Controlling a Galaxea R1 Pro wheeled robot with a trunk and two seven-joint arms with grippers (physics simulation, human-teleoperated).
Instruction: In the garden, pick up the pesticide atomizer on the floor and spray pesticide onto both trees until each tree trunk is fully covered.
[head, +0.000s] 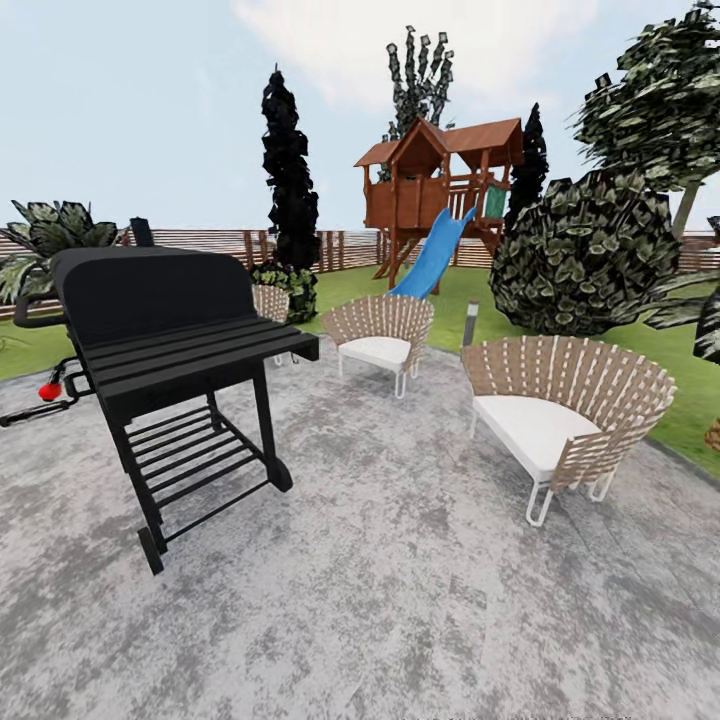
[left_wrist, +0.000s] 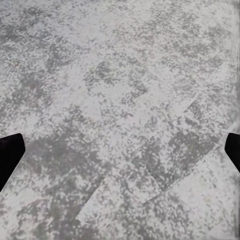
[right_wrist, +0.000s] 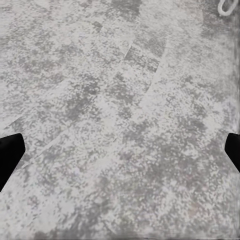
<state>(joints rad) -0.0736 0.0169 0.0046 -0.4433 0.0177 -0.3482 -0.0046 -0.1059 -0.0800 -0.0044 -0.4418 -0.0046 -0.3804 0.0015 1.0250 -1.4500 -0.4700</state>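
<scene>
While the head view faces a mottled grey patio (head: 400, 600), a black grill (head: 170, 340) stands at ten o'clock and two slatted chairs (head: 560, 420) at two; the lawn (head: 480, 300) and wooden fence (head: 340, 248) lie beyond at twelve. Left gripper (left_wrist: 120, 152) and right gripper (right_wrist: 120, 152) both hang spread wide over bare paving, holding nothing

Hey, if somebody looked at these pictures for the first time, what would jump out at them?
Probably the big black grill, standing on the grey paved patio at the left. To its right sit two woven chairs with white cushions, the nearer chair at the right and the farther chair near the middle. Behind them on the lawn rises a wooden playhouse with a blue slide.
</scene>
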